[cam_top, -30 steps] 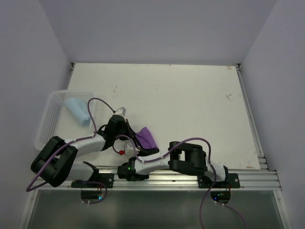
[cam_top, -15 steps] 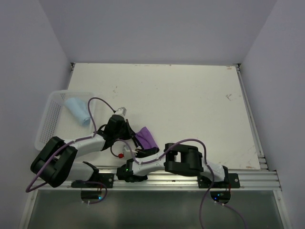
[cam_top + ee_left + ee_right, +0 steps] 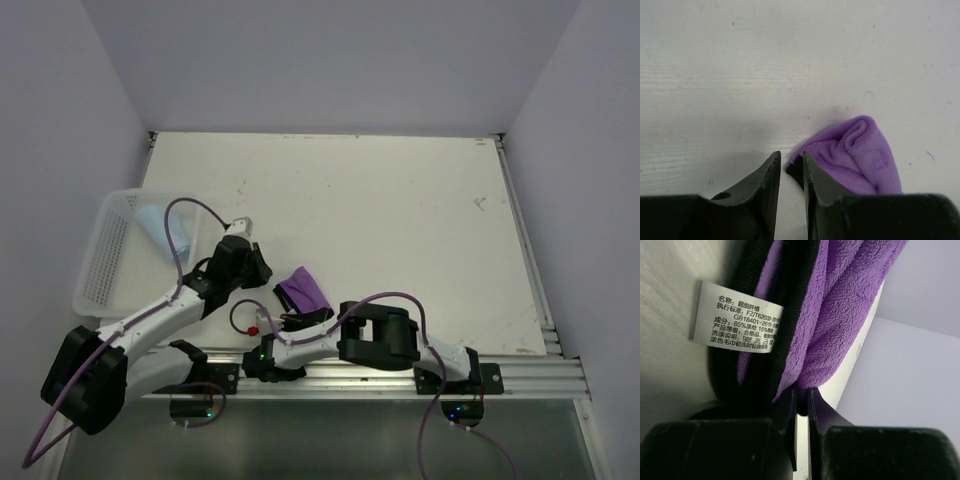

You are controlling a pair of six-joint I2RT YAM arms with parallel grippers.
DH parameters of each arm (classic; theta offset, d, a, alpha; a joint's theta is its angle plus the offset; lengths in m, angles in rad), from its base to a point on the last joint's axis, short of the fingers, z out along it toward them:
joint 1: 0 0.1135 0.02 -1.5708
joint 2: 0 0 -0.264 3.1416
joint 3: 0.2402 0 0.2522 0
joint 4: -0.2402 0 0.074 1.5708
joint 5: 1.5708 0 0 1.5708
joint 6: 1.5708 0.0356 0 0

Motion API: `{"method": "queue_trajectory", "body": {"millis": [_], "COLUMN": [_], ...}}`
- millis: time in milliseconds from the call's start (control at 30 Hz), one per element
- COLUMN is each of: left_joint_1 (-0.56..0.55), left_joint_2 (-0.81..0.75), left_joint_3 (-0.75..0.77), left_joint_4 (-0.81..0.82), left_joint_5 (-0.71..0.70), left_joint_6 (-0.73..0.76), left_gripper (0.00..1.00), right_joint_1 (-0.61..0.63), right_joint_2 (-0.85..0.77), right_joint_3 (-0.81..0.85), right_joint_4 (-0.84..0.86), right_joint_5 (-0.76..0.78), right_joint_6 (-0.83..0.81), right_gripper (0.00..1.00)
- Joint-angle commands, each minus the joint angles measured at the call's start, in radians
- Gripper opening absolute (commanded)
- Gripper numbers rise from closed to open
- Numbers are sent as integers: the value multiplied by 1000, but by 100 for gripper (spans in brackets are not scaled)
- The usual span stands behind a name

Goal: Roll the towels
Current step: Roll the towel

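Towel (image 3: 835, 300) edge pinched by right hand (image 3: 802, 392); left hand (image 3: 791, 157) slightly parted, empty, low beside it.

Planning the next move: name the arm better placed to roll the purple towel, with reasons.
Probably right. The right gripper is shut on an edge of the purple towel, near its white tag. The left gripper stands slightly open over bare table beside it, holding nothing.
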Motion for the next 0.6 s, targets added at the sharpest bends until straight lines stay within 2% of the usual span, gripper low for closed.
{"method": "queue_trajectory", "body": {"millis": [0,100,233,367,500,567], "left_joint_1": [7,7,7,7,7,5], "left_joint_2": [-90,-157,-190,-78,1,39], "left_joint_3": [88,99,76,69,29,19], "left_joint_4": [-100,-81,91,260,431,461], "left_joint_5": [-73,-35,90,338,474,512], "left_joint_6": [38,49,51,31,-14,-23], "left_gripper": [28,29,29,26,24,24], "right_joint_1": [-27,-29,-32,-34,-34,-35], "right_joint_2": [78,78,85,94,98,104], "right_joint_3": [-18,-18,-11,-3,-1,2], "right_joint_4": [138,143,145,140,141,140], "right_joint_5": [-281,-291,-302,-308,-311,-314], "right_joint_6": [48,37,29,23,23,22], "right_gripper": [0,0,0,0,0,0]}}
